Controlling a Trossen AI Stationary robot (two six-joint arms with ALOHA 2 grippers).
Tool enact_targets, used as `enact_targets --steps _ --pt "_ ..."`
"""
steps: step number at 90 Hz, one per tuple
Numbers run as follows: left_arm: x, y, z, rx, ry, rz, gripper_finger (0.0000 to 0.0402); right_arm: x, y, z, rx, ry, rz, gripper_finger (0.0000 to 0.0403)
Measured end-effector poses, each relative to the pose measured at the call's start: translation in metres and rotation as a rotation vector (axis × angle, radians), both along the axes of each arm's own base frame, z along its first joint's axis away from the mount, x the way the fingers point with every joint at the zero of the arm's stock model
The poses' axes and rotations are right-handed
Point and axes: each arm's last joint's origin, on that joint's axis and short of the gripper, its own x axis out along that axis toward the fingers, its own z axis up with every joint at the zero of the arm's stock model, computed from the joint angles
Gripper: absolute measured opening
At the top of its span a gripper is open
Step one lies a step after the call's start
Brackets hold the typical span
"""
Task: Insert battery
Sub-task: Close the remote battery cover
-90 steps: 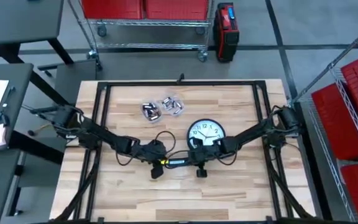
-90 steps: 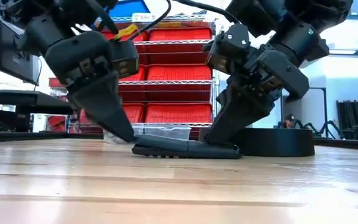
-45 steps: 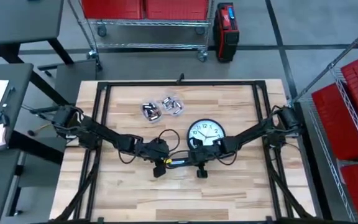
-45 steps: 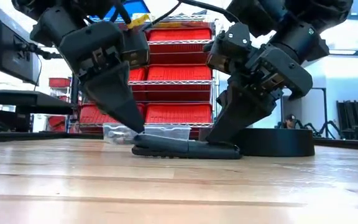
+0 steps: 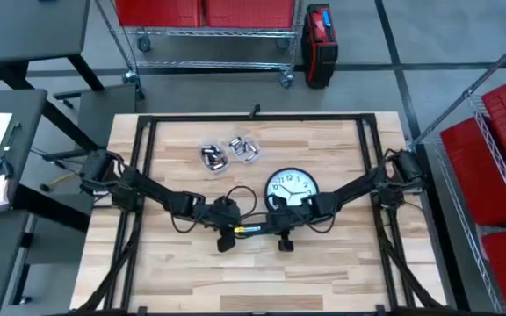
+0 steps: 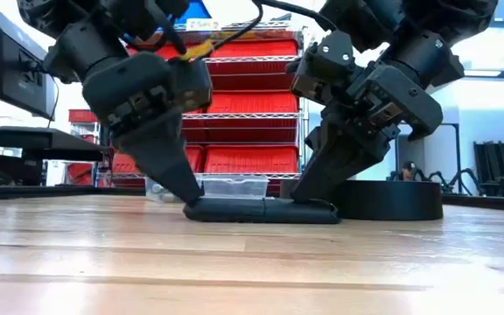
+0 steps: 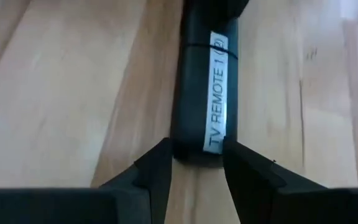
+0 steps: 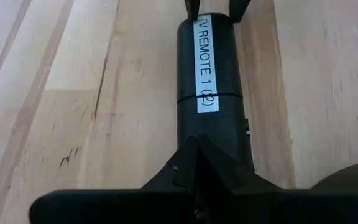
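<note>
A black TV remote (image 5: 253, 228) lies flat on the wooden table, its labelled back up, with a seam (image 8: 188, 98) across it. My left gripper (image 7: 196, 163) is at the remote's left end, its fingers closed against it. My right gripper (image 8: 199, 163) is shut on top of the remote's right end (image 6: 309, 208). Two clear bags of batteries (image 5: 213, 156) (image 5: 242, 147) lie at the table's far side. My left gripper pinches the remote's left end (image 7: 194, 146) between its two fingers, one on each long side. The fingers slant down from the table's left and lie along the remote, which stays flat on the table. My right gripper presses its shut fingertips (image 8: 197, 158) down on the remote's back near the right end, slanting down from the table's right. The remote lies flat under them.
A round black wall clock (image 5: 292, 187) lies face up just beyond the right gripper, close to the remote. The black frame rails (image 5: 253, 118) run along the table's far, left and right sides. Bare wood (image 5: 253, 276) stretches toward the near edge.
My left gripper has risen a little off the remote's left end, shifted slightly toward the table's right, and come back down onto that end. The right gripper and the remote have kept still.
</note>
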Motion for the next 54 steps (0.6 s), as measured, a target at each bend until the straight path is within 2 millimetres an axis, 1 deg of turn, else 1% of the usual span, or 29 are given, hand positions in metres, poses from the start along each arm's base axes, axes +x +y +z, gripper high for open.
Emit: enact_targets --steps 23,40,54 --pt "0.001 -0.001 -0.001 0.018 -0.017 -0.013 0.012 0.0 0.0 0.0 -0.001 0.001 0.0 0.0" --pt "0.007 -0.001 -0.013 0.017 -0.011 -0.01 0.012 0.0 0.0 0.0 0.002 0.001 0.004 0.0" --pt "0.016 0.001 -0.005 0.021 -0.005 -0.006 0.012 -0.001 0.001 -0.001 0.005 0.01 0.009 0.0"
